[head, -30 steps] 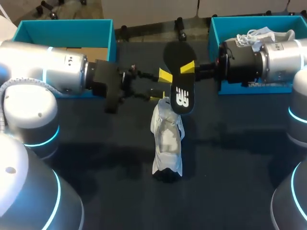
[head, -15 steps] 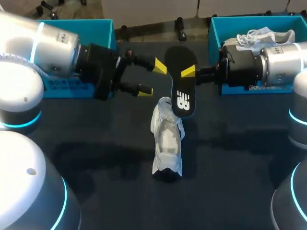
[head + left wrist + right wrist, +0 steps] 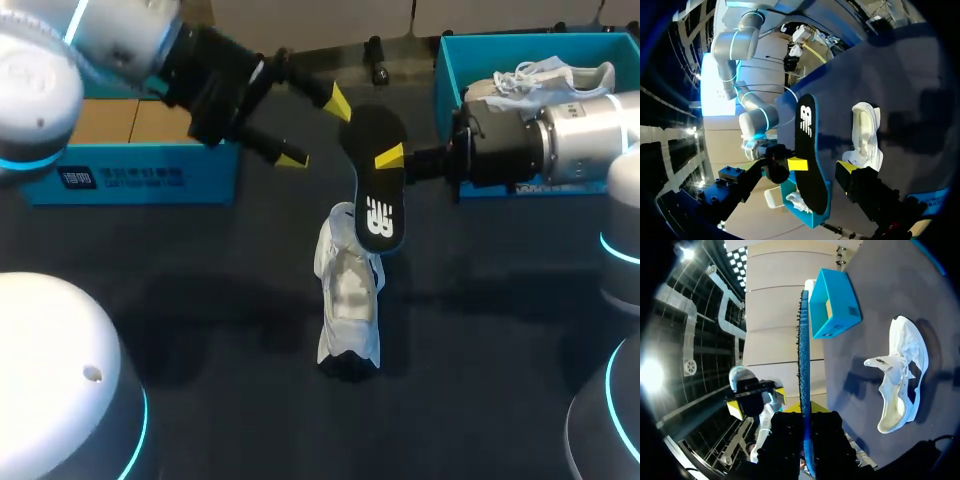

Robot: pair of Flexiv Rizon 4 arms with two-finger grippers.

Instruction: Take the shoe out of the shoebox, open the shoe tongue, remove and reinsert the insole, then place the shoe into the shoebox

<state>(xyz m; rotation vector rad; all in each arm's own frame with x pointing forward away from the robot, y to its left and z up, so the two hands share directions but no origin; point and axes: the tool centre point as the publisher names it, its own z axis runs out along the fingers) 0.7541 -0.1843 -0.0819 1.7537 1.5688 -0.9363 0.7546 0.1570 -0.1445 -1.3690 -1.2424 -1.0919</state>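
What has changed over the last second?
The left tool, open, pulled away from the insole and back toward the left box. The right tool stays shut on the insole, holding it much where it was. The shoe has not moved.

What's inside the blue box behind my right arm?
A white laced shoe lies in the blue box; the right arm covers the box's near part, so the rest cannot be seen.

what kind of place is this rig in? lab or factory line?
Probably a robot test lab, not a line: left arm and right arm at one dark table, blue shoeboxes, a white shoe lying loose, the right hand holding its insole.
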